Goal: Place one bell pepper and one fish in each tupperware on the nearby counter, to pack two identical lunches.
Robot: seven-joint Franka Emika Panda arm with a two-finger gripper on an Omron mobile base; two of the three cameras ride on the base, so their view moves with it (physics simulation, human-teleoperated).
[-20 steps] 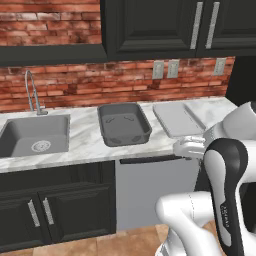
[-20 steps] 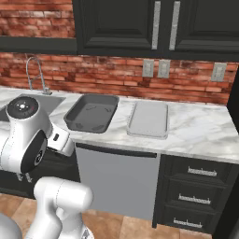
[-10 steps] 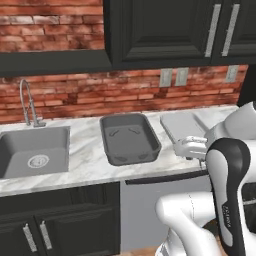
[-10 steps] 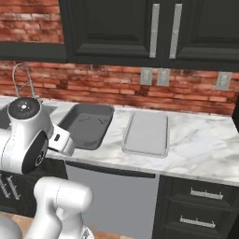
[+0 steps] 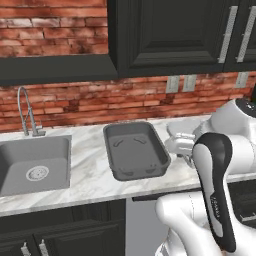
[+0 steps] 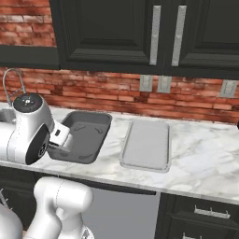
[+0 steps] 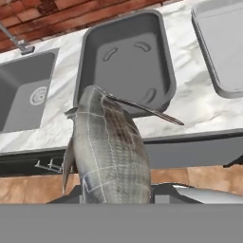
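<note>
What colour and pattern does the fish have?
The fish is grey-brown with a fine pale grid of scale lines, seen best in the hand view.

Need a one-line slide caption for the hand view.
End effector carries a fish toward the empty dark grey tub on the marble counter.

Two tupperware containers sit on one desk (image 6: 200, 154): one deep dark grey tub (image 6: 84, 135) and one shallow light grey tray (image 6: 146, 144). One fish (image 7: 107, 152) shows in the hand view. There is one steel sink basin (image 5: 32, 165) with one faucet (image 5: 25, 112), and three wall outlets (image 6: 163, 84).
</note>
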